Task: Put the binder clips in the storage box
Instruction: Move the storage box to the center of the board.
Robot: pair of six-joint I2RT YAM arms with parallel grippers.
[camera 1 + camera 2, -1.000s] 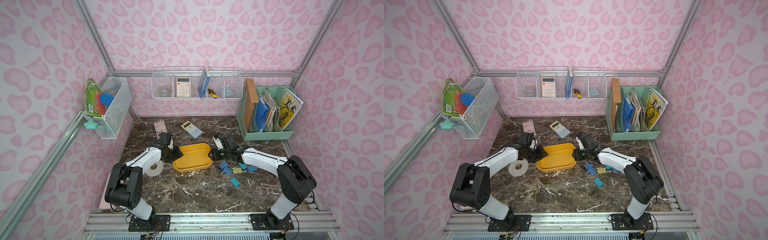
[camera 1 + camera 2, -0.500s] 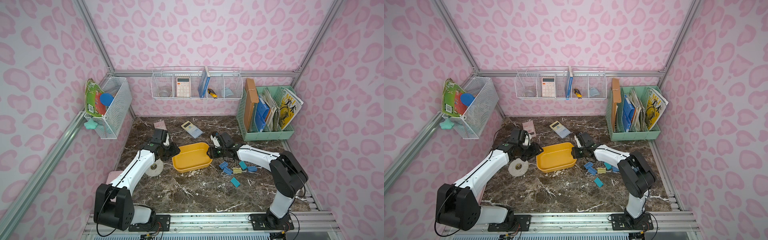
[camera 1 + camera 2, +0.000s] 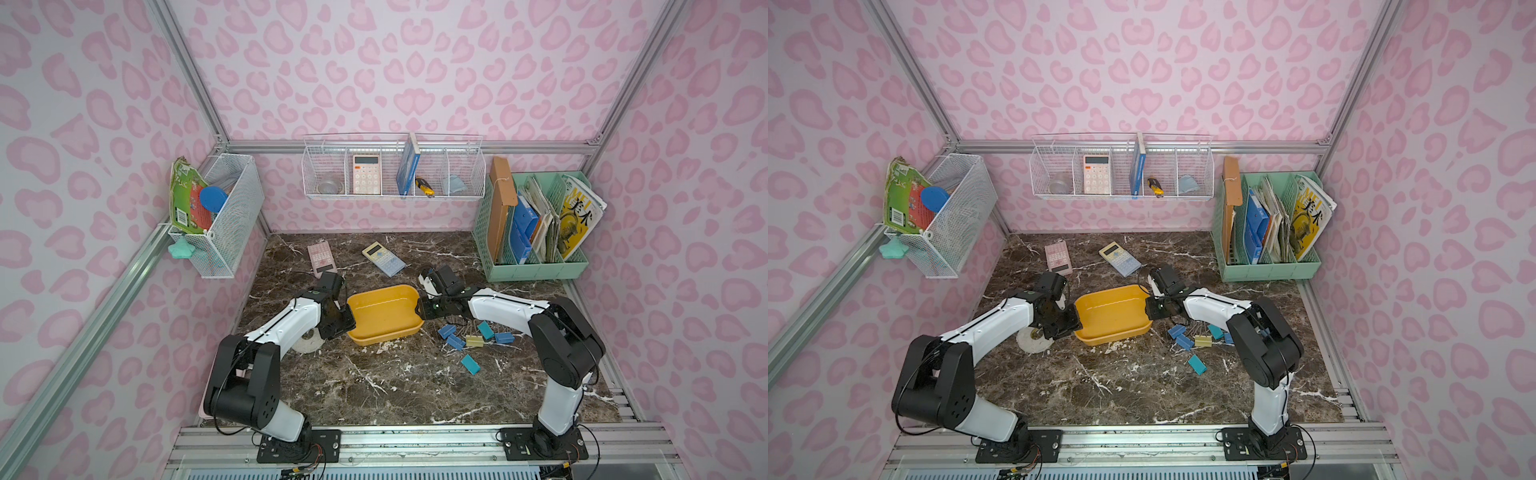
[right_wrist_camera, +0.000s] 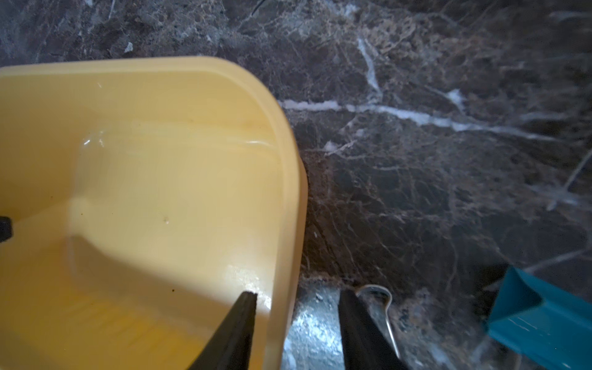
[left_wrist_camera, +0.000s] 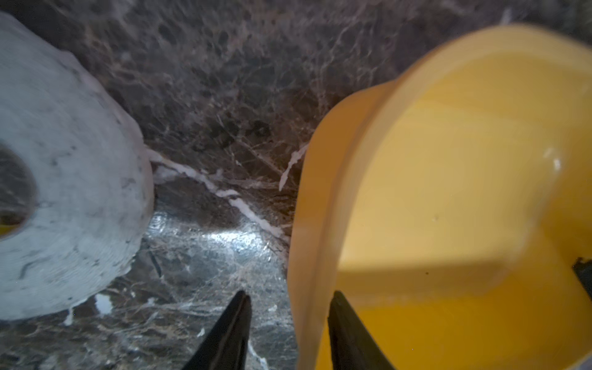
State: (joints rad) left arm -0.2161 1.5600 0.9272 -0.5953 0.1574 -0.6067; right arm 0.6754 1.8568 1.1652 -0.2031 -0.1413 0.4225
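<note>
The yellow storage box (image 3: 382, 316) (image 3: 1113, 313) stands empty on the marble between my two arms. My left gripper (image 3: 348, 322) (image 5: 290, 293) is open astride its left end wall: one finger is inside the box (image 5: 448, 192), the other outside with a gap to the rim. My right gripper (image 3: 420, 309) (image 4: 298, 292) is open astride the right end wall, one finger inside the box (image 4: 144, 192), the other outside by a wire handle (image 4: 381, 298). Several binder clips (image 3: 465, 338) (image 3: 1202, 341), blue, teal and pale yellow, lie just right of the box. A teal clip (image 4: 544, 320) shows in the right wrist view.
A white tape roll (image 3: 307, 343) (image 5: 64, 192) lies by the left arm. A pink calculator (image 3: 321, 257) and a blue-grey one (image 3: 383, 258) lie behind the box. The green file organizer (image 3: 536, 232) stands at the back right; wire baskets (image 3: 392, 170) hang on the walls.
Both grippers have narrowed their jaws over the box's end walls. The left arm has pulled back from its stretched pose. The box and clips have stayed in place.
</note>
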